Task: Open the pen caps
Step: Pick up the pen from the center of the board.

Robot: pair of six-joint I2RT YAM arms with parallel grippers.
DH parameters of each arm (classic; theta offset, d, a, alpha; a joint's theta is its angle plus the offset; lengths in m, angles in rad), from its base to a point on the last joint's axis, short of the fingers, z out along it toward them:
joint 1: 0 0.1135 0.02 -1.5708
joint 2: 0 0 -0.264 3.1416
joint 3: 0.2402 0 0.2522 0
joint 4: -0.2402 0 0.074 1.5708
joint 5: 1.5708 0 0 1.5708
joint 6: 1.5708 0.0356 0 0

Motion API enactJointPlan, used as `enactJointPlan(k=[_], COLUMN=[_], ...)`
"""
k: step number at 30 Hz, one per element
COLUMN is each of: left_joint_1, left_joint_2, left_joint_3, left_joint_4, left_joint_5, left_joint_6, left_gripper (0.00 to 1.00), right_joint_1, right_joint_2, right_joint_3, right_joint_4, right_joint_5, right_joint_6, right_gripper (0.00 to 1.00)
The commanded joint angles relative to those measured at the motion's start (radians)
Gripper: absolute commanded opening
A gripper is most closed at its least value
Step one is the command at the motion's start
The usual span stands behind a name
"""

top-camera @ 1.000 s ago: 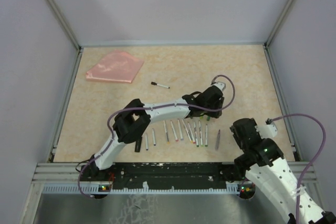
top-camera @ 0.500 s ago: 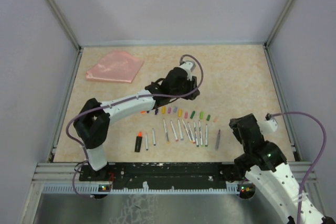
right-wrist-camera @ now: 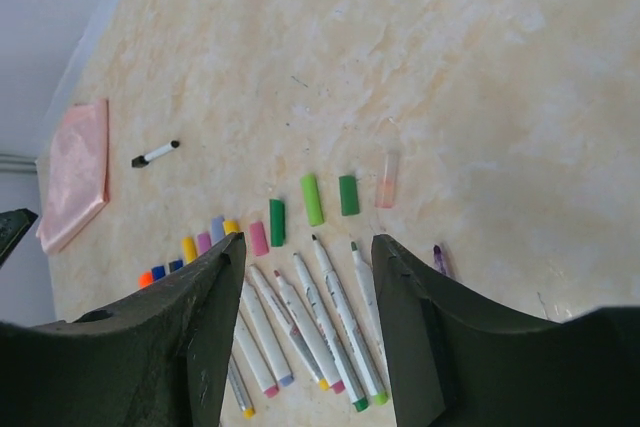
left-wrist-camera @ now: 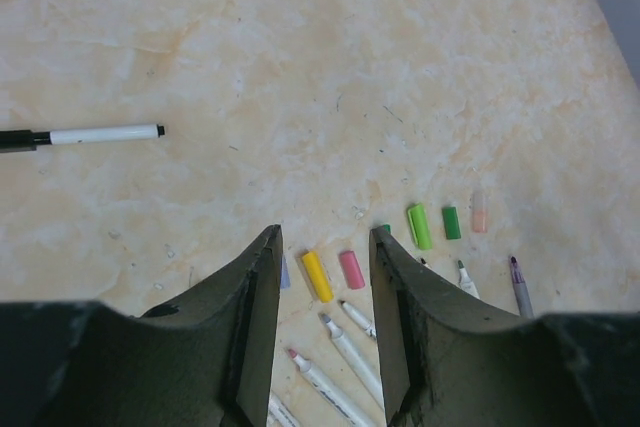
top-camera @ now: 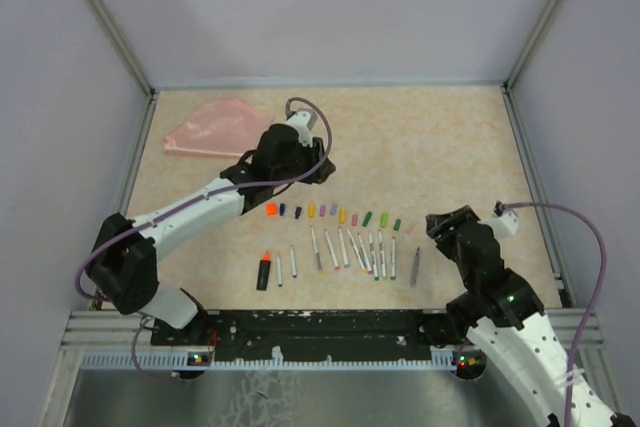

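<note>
My left pincer point(left-wrist-camera: 323, 235) has swung left off the row of pen caps point(top-camera: 330, 214), jaws apart and empty, toward the black pen point(left-wrist-camera: 100, 134), which I judge remains unopened.

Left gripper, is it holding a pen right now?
No, the left gripper is open, with nothing between its jaws.

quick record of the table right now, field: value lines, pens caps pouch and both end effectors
caps: row of loose pen caps, off their pens, lying just beyond them
pens: row of uncapped pens nearer the arm bases
lone pen: white pen with a black end, apart from both rows
pouch: pink pouch, far left corner
left end effector: open, empty
right end effector: open, empty
</note>
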Motion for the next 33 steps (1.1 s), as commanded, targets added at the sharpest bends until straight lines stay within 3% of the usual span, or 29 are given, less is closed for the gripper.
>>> enactJointPlan(k=[1, 9, 16, 33], left_joint_1=[0.023, 0.064, 0.095, 0.149], left_joint_2=[-0.065, -0.137, -0.198, -0.291], left_joint_3=[-0.041, -0.082, -0.111, -0.170], left_joint_4=[-0.005, -0.042, -0.077, -0.140], left_joint_5=[0.019, 0.015, -0.008, -0.043], left_joint_6=[0.026, 0.035, 0.058, 0.073], left_gripper=[0.46, 0.47, 0.55, 0.98], right_joint_1=[-0.007, -0.007, -0.007, -0.007], right_joint_2=[-0.001, 0.075, 0.198, 0.530], right_joint_3=[-0.007, -0.010, 0.015, 0.104], right_joint_4=[0.113, 0.227, 0.338, 0.612], right_joint_5=[-0.018, -0.093, -0.156, -0.292], right_joint_6=[-0.064, -0.124, -0.198, -0.339], right_gripper=[0.54, 0.55, 0.56, 0.58])
